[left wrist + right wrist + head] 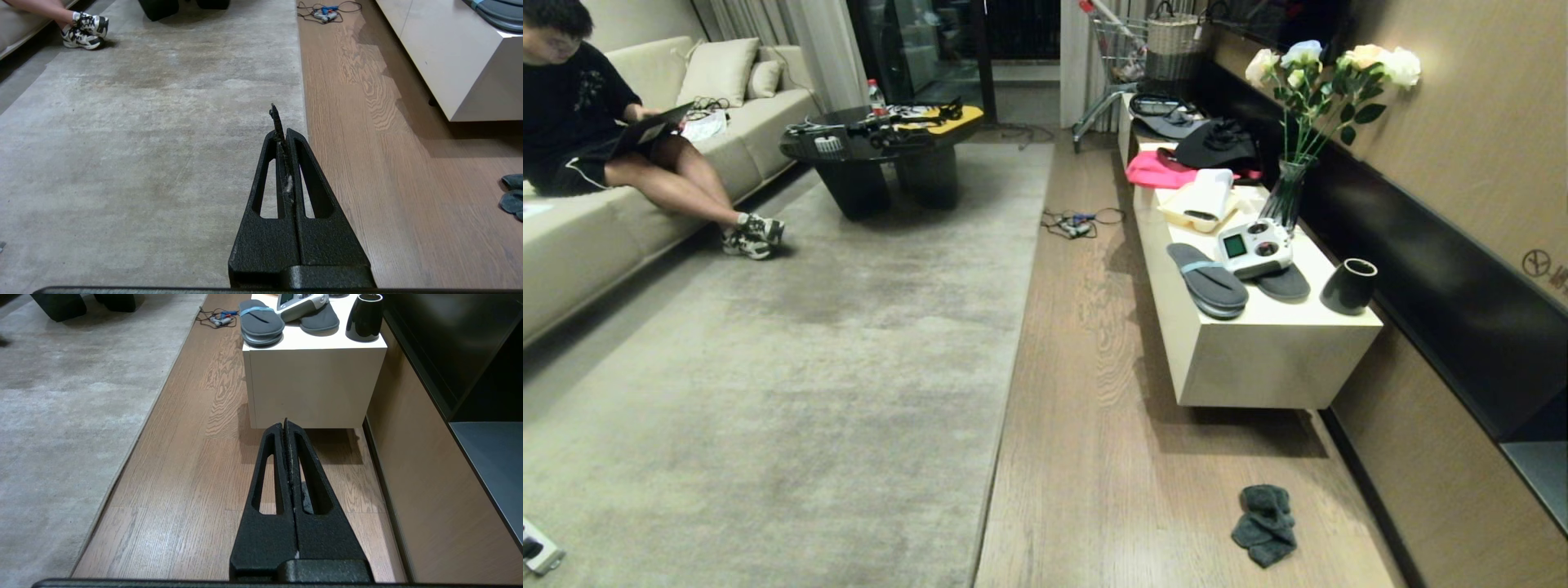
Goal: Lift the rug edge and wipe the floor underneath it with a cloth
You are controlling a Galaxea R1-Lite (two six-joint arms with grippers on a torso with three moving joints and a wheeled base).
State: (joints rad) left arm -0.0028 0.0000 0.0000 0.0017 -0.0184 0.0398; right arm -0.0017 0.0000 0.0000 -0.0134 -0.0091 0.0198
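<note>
Rug edge (1013,359) runs straight away from the robot, flat on the floor (1094,392); the cloth (1264,524) lies crumpled to its right, near the cabinet (1258,359). Neither arm shows in the head view.

Left wrist view: left gripper (282,130), jaws pressed together and empty, hangs over the rug just beside its border.

Right wrist view: right gripper (286,426), likewise closed and empty, hangs over bare planks. Judged nearer the cloth.
</note>
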